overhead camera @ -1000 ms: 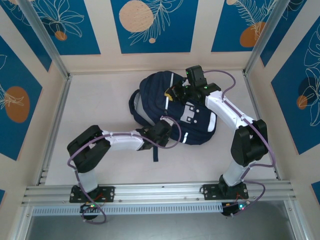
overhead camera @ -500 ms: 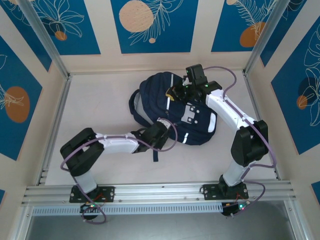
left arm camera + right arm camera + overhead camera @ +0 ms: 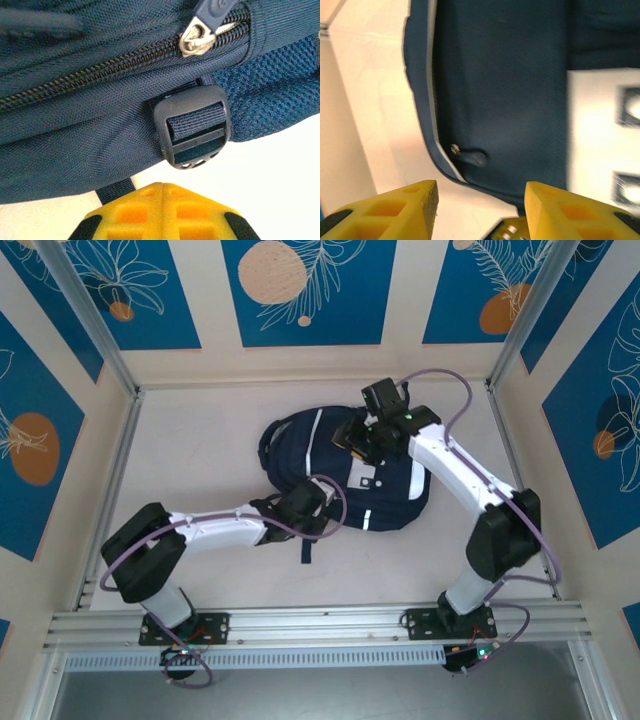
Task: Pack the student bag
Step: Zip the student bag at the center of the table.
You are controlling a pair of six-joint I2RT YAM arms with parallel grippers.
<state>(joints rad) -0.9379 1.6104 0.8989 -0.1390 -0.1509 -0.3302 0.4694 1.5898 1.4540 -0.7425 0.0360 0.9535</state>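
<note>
Bag (image 3: 325, 465) lies flat mid-table (image 3: 200, 440), navy with white stripes, a grey-white patch facing up. Left gripper (image 3: 300, 508) sits at its near edge, yellow fingers (image 3: 162, 210) pressed together just below a black buckle (image 3: 192, 127) and a zip pull (image 3: 197, 37). A black strap (image 3: 117, 192) slips behind those fingers; whether it's pinched, I can't tell. Right gripper (image 3: 360, 435) hovers over the bag's far side, fingers (image 3: 395, 210) spread wide, nothing between them, another small zip pull (image 3: 470, 157) just ahead.
</note>
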